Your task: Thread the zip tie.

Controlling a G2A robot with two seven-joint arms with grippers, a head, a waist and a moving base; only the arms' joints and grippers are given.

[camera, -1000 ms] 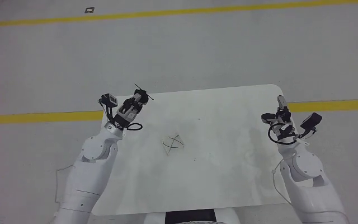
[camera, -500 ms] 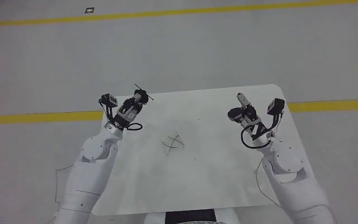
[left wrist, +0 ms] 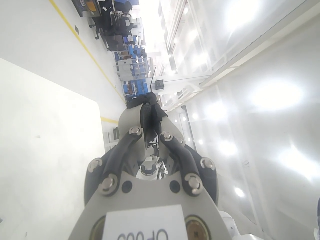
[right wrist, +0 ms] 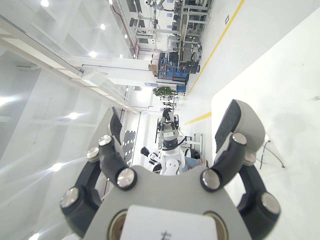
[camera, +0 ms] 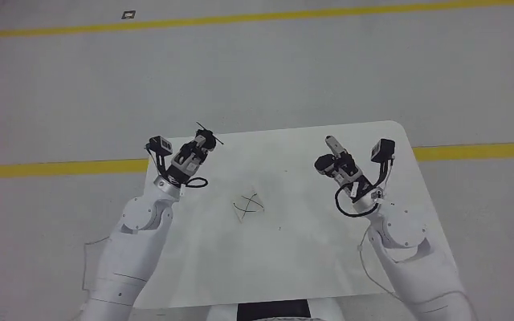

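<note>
Now right pincer (camera: 331, 144) farther inward over table (camera: 305, 233)

A tangle of zip ties (camera: 249, 205) lies on the table (camera: 305, 249), near its middle. The left gripper (camera: 201, 142) is over the far left corner with 1 zip tie (camera: 207, 134) in it. The right gripper (camera: 330, 143) is over the right side, well apart from the tangle.

A white table (camera: 321, 257) with rounded corners carries a small loose tangle of thin black zip ties (camera: 249, 205), which lie flat and crossed over each other near its middle.
</note>
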